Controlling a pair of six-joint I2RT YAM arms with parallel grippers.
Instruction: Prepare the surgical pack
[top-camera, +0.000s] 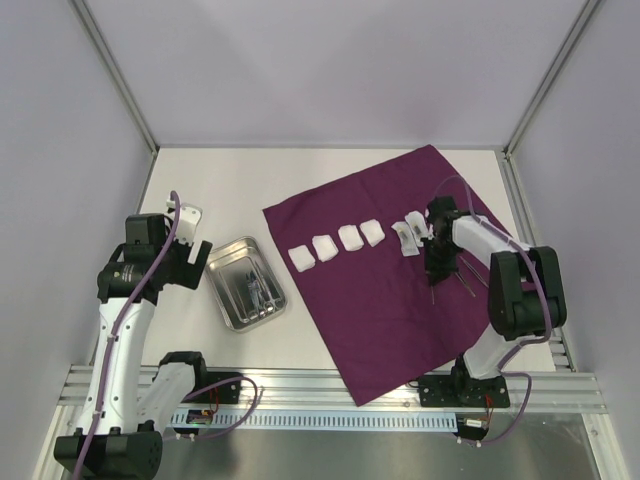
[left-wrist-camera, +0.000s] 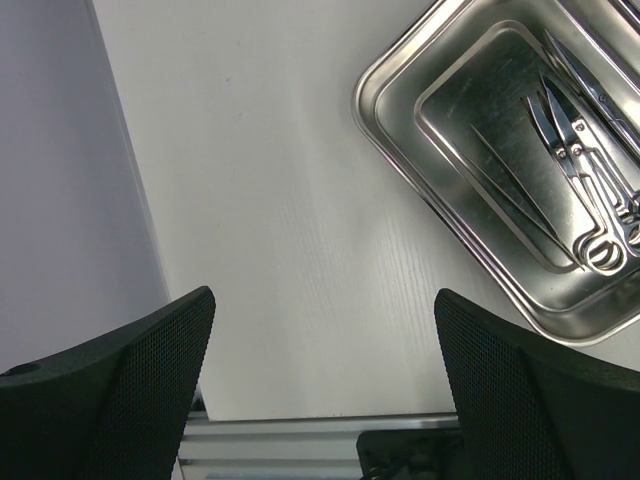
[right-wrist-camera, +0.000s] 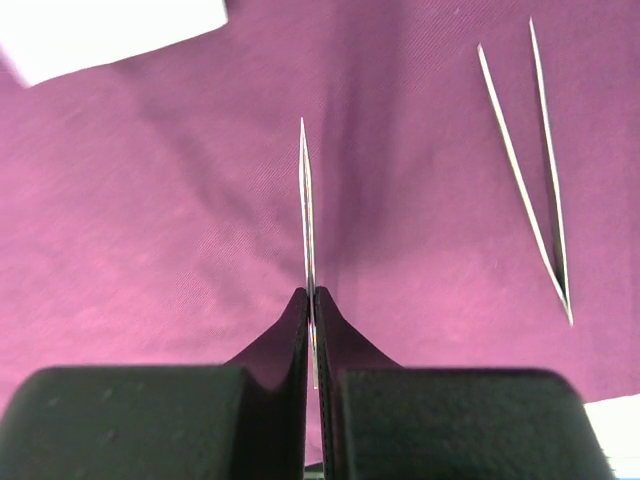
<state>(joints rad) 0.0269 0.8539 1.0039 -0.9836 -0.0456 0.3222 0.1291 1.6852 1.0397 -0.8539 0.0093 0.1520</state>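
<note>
**Purple cloth spread flat, right gripper pinching a steel instrument over it**

The purple cloth (top-camera: 400, 280) lies open as a single sheet on the right half of the table (top-camera: 220, 190), turned so one corner points to 12 o'clock and another to 6 o'clock in the top view. Four white gauze pads (top-camera: 326, 246) sit on it in a row that rises slightly from 9 o'clock toward 3 o'clock, each close to the next. Two more white pieces lie at the 3 o'clock end of that row, just beside the right arm's wrist.

The right gripper (right-wrist-camera: 311, 300) hangs over the cloth just to the 3 o'clock side of the cloth's middle. Its fingers are pressed together on a thin steel instrument (right-wrist-camera: 306, 200), seen edge-on, whose tip points to 12 o'clock in the wrist view. A pair of tweezers (right-wrist-camera: 540, 200) lies loose on the cloth at 2 o'clock from that tip, well apart from it.

The steel tray (left-wrist-camera: 445, 190) stands on bare table at 9 o'clock from the cloth, just off its edge, with scissors (left-wrist-camera: 575, 165) and other slim instruments lying inside.

The left gripper (left-wrist-camera: 320, 390) hovers over bare table at 9 o'clock from the tray, fingers spread wide, holding nothing.
</note>
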